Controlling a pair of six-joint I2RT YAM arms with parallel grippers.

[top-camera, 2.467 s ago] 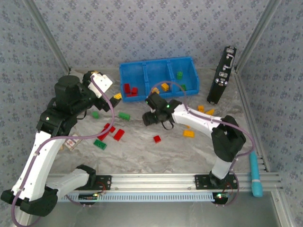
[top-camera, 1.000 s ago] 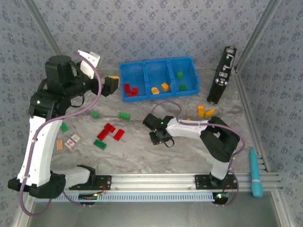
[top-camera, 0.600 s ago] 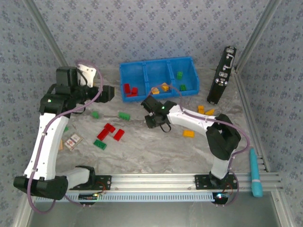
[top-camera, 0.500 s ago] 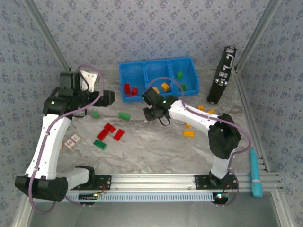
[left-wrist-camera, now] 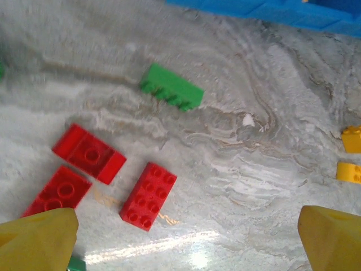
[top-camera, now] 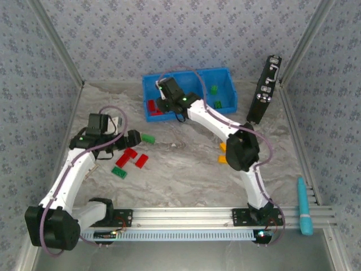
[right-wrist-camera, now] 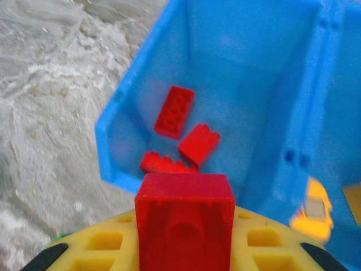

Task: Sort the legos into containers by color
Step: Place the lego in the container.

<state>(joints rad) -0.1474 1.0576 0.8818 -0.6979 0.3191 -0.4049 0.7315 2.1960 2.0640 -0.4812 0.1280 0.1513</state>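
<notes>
Bench is a grey marbled top boxed in by patterned walls. The right arm reaches from its near-right base all the way to the far left end of the blue bin, and the left arm bends over the left-middle of the bench. The bin sits at the far side with three compartments in a row, and a black case stands upright just right of it. Up at the bin, the right fingers are clenched on a red brick, holding it over the near edge of the left compartment. The left fingers are spread wide with nothing between them, hovering above loose bricks. Inside that left compartment are three red legos, with the two nearer ones touching each other. The right compartment has two green legos. There's something orange-yellow in the middle one, too blurry to say more. Loose on the bench by the left fingers are a green brick on the far side, three red bricks bunched nearer, and another green one just near of those. Two orange-yellow bricks sit off to the right, well apart from the reds.
</notes>
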